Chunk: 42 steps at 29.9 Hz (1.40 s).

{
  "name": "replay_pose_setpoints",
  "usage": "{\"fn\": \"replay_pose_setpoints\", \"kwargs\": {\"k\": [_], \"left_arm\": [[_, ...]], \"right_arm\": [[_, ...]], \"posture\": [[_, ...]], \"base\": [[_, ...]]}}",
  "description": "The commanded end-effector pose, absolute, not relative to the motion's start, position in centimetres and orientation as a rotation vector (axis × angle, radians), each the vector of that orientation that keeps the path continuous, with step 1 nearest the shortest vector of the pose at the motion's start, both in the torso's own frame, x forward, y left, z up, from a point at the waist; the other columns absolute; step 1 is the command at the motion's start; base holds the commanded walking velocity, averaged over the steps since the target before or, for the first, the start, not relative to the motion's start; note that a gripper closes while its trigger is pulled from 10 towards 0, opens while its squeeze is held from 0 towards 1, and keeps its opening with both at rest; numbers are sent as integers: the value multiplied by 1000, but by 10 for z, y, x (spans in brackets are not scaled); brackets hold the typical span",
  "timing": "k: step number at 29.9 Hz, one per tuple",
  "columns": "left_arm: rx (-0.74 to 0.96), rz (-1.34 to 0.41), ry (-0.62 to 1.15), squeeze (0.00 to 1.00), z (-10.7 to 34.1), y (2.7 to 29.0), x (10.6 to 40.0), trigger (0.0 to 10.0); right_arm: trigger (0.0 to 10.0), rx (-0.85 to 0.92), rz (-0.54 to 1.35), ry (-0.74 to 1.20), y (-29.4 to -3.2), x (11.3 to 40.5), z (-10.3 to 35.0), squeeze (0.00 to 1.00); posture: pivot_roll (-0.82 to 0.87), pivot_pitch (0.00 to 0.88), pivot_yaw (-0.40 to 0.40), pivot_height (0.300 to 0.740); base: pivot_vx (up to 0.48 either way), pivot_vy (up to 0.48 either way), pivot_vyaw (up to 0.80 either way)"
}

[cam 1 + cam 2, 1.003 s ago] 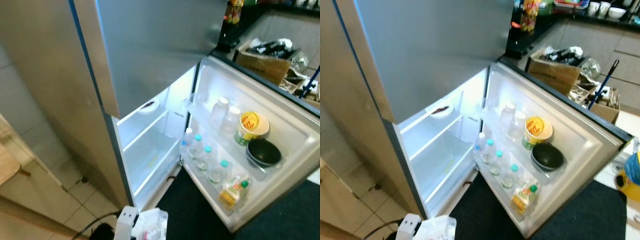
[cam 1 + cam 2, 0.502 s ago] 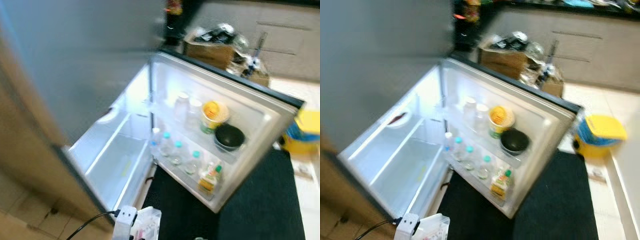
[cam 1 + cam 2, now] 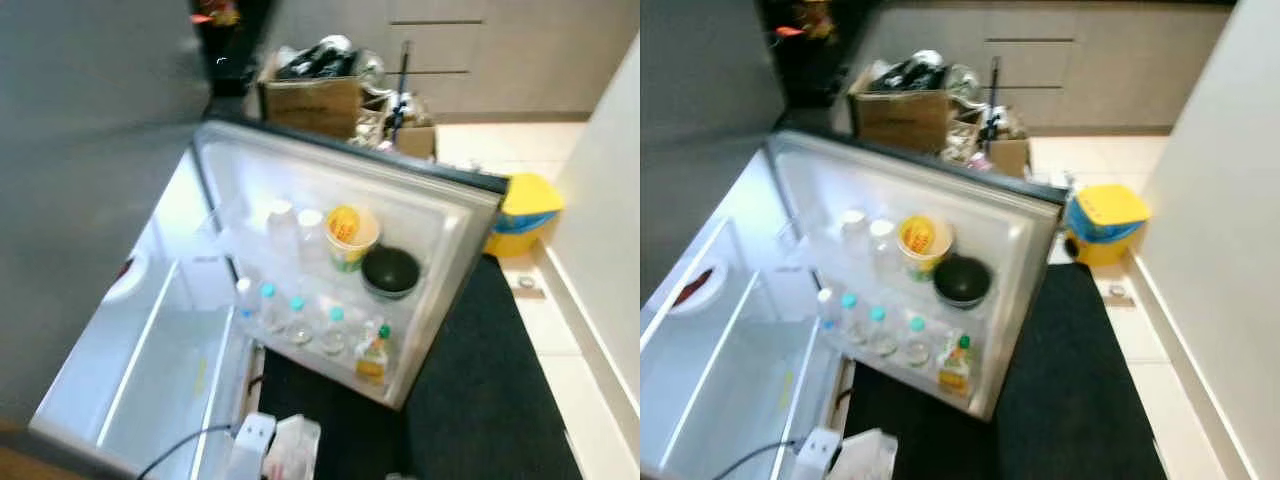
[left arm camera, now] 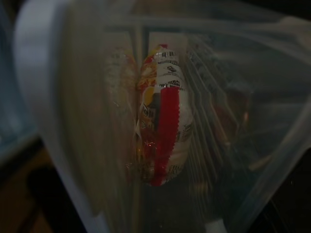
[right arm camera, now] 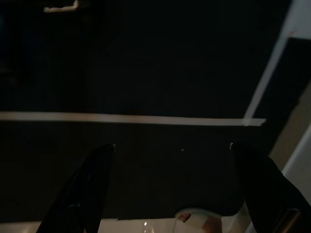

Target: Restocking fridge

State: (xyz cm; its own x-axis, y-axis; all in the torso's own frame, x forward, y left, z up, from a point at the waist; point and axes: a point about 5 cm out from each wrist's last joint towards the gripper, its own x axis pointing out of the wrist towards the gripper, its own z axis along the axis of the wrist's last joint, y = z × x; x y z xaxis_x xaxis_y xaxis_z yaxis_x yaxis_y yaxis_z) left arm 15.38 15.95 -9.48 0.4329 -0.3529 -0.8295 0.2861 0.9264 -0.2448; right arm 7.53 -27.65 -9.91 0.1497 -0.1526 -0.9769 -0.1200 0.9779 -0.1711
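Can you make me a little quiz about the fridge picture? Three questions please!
1. True or false: the fridge door is open.
2. What sits right beside the yellow cup on the door's upper shelf? A) a black bowl B) a red apple C) a blue plate
3. Fill in: the bucket on the floor past the door is ____ with a blue band.

Key: 1 true. 2 A. 3 yellow.
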Motion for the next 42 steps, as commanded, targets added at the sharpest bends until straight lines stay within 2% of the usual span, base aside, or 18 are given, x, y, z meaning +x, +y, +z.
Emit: {"fn": "replay_pose_setpoints", "kwargs": {"k": [1,8,11,12,14,15,18,21,26,30,33,34,37,42], "left_arm": [[-77,-399,1097,0,-100,160,140,10000],[-83,-403,1092,0,-99,159,142,10000],[-84,-409,1089,0,-99,158,143,10000],[-84,-409,1089,0,-99,158,143,10000],[-81,-416,1089,0,-99,157,143,10000],[-81,-416,1089,0,-99,157,143,10000],[-75,-426,1089,0,-99,156,143,10000],[-70,-433,1088,0,-99,156,144,10000],[-69,-437,1086,0,-98,155,145,10000],[-70,-438,1086,0,-98,154,144,10000],[-71,-439,1086,0,-98,154,144,10000],[-72,-443,1088,0,-99,153,143,10000],[-72,-444,1089,0,-99,153,143,10000],[-73,-446,1090,0,-99,153,142,10000]], "right_arm": [[10000,-222,-21,1414,-274,75,-100,0],[10000,-257,4,1360,-271,83,-100,0],[10000,-202,45,1210,-262,113,-94,0],[10000,-202,45,1210,-262,113,-94,0],[10000,-114,88,1072,-255,142,-84,0],[10000,-114,88,1072,-255,142,-84,0],[10000,12,162,840,-248,193,-58,0],[10000,45,239,710,-245,224,-37,0],[10000,82,332,623,-237,242,-22,0],[10000,176,549,558,-218,252,-9,0],[10000,193,595,551,-214,253,-7,0],[0,257,718,510,-206,256,2,0],[0,280,753,489,-203,258,6,0],[0,322,918,421,-190,266,25,0]], "posture": [[-114,54,19,740],[-116,58,16,740],[-119,62,18,740],[-119,62,18,740],[-122,64,20,740],[-122,64,20,740],[-127,68,24,740],[-127,67,24,740],[-123,66,18,740],[-119,65,12,740],[-119,65,12,740],[-116,63,9,740],[-116,63,9,740],[-114,60,8,740]], "base": [[0,0,-431],[0,0,-123],[0,0,0],[0,0,0],[0,0,0],[0,0,0],[0,0,0],[0,0,0],[0,0,0],[0,0,0],[0,0,0],[0,0,0],[0,0,0],[0,0,0]]}}
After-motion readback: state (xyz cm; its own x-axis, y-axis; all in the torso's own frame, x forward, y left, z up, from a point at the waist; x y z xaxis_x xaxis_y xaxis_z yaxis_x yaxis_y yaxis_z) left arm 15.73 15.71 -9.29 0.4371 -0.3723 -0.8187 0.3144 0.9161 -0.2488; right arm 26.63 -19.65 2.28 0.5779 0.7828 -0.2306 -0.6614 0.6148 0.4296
